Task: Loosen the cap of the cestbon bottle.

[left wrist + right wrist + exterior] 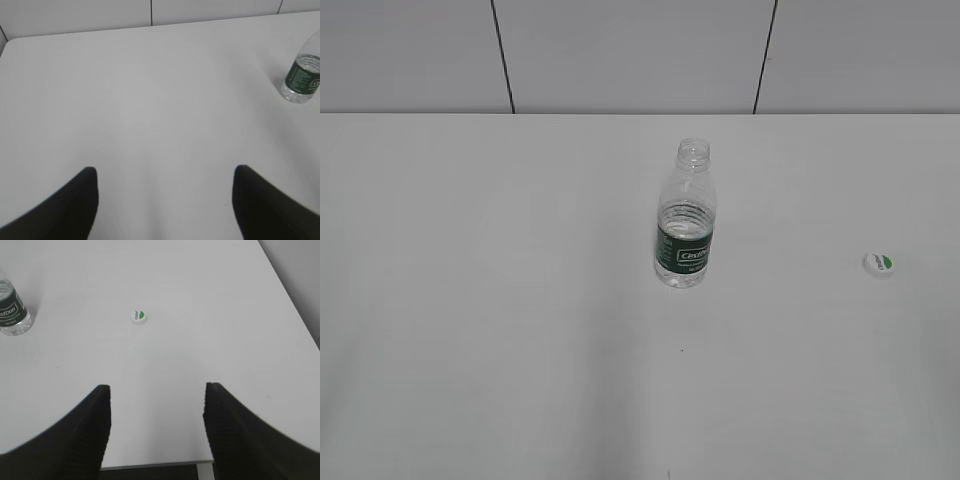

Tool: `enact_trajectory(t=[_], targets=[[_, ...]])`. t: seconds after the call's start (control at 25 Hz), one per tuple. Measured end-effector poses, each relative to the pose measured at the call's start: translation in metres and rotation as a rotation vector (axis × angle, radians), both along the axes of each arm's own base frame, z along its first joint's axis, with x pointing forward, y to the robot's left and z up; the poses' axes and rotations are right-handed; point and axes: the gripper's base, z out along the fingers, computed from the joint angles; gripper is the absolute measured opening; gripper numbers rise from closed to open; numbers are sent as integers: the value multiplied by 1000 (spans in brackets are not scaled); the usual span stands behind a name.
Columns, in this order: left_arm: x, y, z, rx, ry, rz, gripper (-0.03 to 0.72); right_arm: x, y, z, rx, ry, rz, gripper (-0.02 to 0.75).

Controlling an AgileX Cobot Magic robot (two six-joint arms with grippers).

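The cestbon bottle (684, 222) stands upright near the middle of the white table, clear with a dark green label, its neck open with no cap on it. It also shows at the right edge of the left wrist view (302, 75) and the left edge of the right wrist view (11, 310). The cap (878, 263), white with a green mark, lies flat on the table well to the bottle's right; it also shows in the right wrist view (138, 316). My left gripper (165, 175) is open and empty over bare table. My right gripper (156, 392) is open and empty near the table's front edge.
The white table (520, 300) runs back to a pale panelled wall (620, 50). The table's front edge and a leg (205, 471) show under my right gripper, and its right edge (290, 305) is near the cap's side.
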Motion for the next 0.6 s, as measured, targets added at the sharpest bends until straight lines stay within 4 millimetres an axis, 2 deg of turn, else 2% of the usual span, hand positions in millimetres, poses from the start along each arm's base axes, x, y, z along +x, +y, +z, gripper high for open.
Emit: enact_trajectory(t=[0.6], targets=[[0, 0, 0, 0, 0, 0, 498, 0, 0, 0, 0, 0, 0, 459]])
